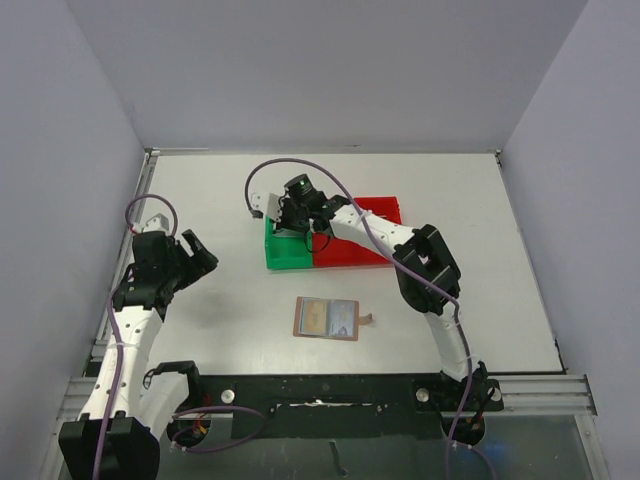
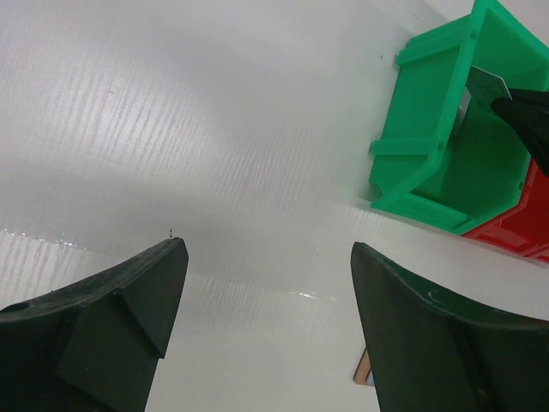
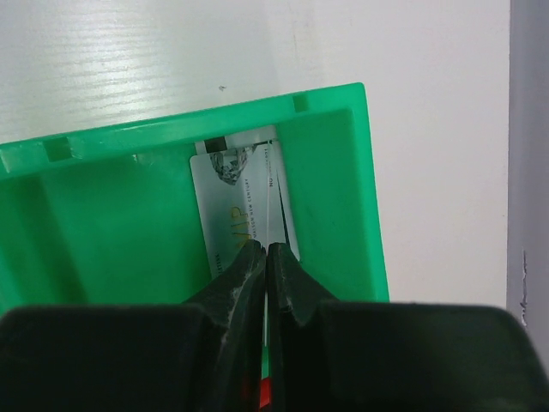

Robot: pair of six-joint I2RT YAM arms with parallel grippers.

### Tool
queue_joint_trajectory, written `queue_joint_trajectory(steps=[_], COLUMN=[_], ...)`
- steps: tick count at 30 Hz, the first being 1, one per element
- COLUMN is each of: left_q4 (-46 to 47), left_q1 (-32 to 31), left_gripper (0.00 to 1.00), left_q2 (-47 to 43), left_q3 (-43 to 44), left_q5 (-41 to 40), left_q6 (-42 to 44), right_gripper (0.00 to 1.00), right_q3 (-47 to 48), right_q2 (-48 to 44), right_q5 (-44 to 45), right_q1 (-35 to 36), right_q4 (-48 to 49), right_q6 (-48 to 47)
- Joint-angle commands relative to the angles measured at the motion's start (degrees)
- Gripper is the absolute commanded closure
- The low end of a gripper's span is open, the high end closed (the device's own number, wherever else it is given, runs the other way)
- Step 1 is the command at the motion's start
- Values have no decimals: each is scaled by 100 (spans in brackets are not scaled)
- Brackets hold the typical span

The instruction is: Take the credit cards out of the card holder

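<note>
Right gripper (image 3: 268,249) pinches pale card (image 2: 485,86); brown card holder (image 1: 327,319) lies open.

Right hand (image 3: 268,257) over the green bin (image 3: 343,189), fingers pinched together on a card (image 3: 268,206) seen edge-on, a thin pale line running up from the tips. Below it, inside the bin by the far wall, is a silver card (image 3: 227,215) with gold lettering, possibly a second one under it. White tabletop (image 3: 171,60) lies beyond.

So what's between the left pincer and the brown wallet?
Only bare white table lies between the left pincer and the flat brown card holder, in the top view.
</note>
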Motion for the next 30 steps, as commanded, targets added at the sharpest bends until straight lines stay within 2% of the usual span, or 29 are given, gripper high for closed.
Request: queue_joint_trajectory(steps=[1,6,15,17,23,28,30], left_q4=[366,376,403,403,403,403,409], left_q1=[104,154,159,163,172,172,180], left_gripper=[24,24,24,24,24,24,24], left_q2=[-30,-27,-26,-38,-25,-16,-10], left_q3=[18,19,8,0,0,0,-7], left_q5=[176,217,278,271,271,266,271], left_q6=[21,40,48,48,48,48,48], right_gripper=[100,100,100,96,94,84,76], right_q3=[446,478,489,466,370,345,345], right_q2=[87,297,557,595,660,601,552], right_q5=[98,425,430,384,311,327,319], right_q1=[-14,-11,-25,-24,-29,-4,6], right_q4=[-188,-168,247,236,208,110,59], right_q6=[-692,-1070,-1502,-1592,-1649,-1629,-1596])
